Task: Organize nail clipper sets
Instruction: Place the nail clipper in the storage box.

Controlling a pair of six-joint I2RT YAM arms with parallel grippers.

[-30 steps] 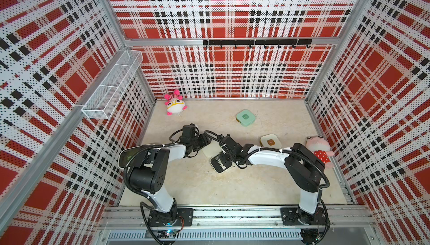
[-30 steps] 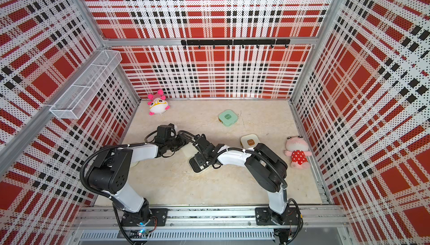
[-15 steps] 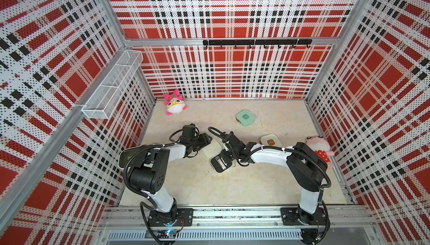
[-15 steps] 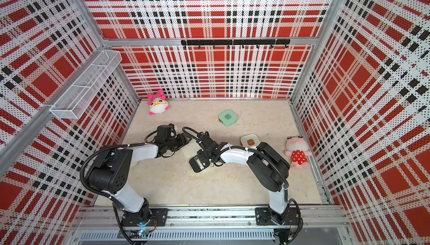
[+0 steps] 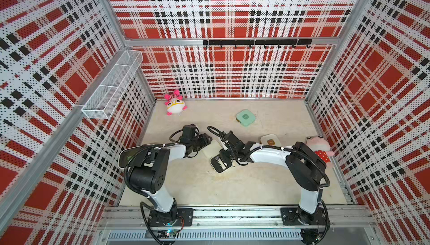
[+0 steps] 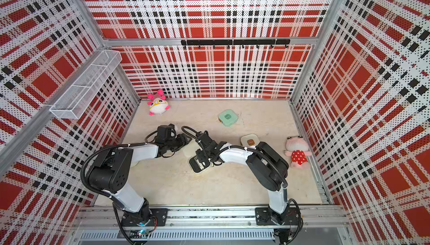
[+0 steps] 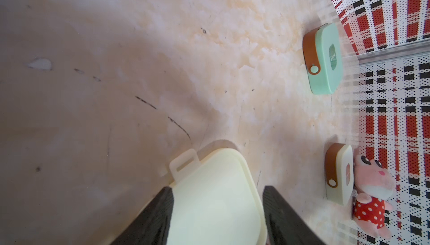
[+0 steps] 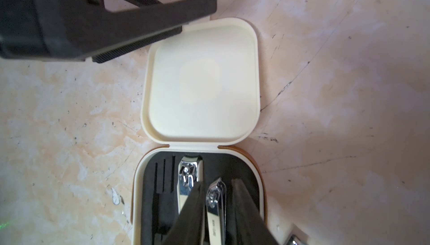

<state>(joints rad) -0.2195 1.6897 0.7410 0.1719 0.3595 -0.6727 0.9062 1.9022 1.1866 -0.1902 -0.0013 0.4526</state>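
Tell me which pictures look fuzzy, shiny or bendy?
In both top views, sharp, but the plaid walls bow outward; in the left wrist view, the table looks hazy and shadowed; in the right wrist view, the near fingers blur and the clippers glint.
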